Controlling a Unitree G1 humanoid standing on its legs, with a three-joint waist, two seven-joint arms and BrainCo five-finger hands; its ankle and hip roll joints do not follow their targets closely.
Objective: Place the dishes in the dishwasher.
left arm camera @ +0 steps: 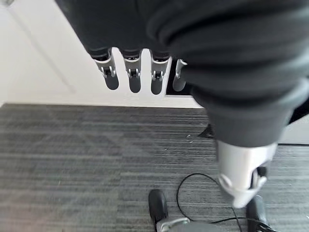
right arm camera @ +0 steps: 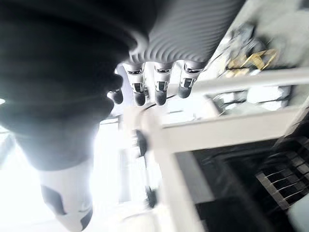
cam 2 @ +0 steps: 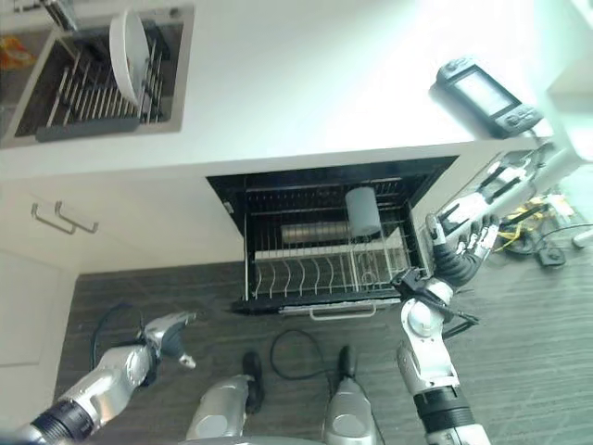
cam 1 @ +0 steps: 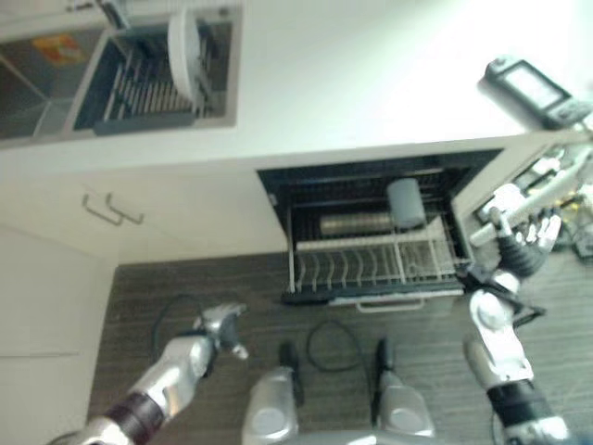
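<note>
right hand raised beside the open dishwasher, fingers relaxed, empty; left hand low, open.

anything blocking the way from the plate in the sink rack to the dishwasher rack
Nothing visible does. The white plate stands upright in the sink rack; the dishwasher rack is pulled out, its front tines bare. A grey cup and metal cylinder sit further back.

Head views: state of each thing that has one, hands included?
dishwasher: open
lower rack: pulled out, plate slots empty
grey cup: in the dishwasher, behind the plate slots
white plate: on edge in the sink rack
left hand: open, empty
right hand: open, empty, beside the dishwasher
</note>
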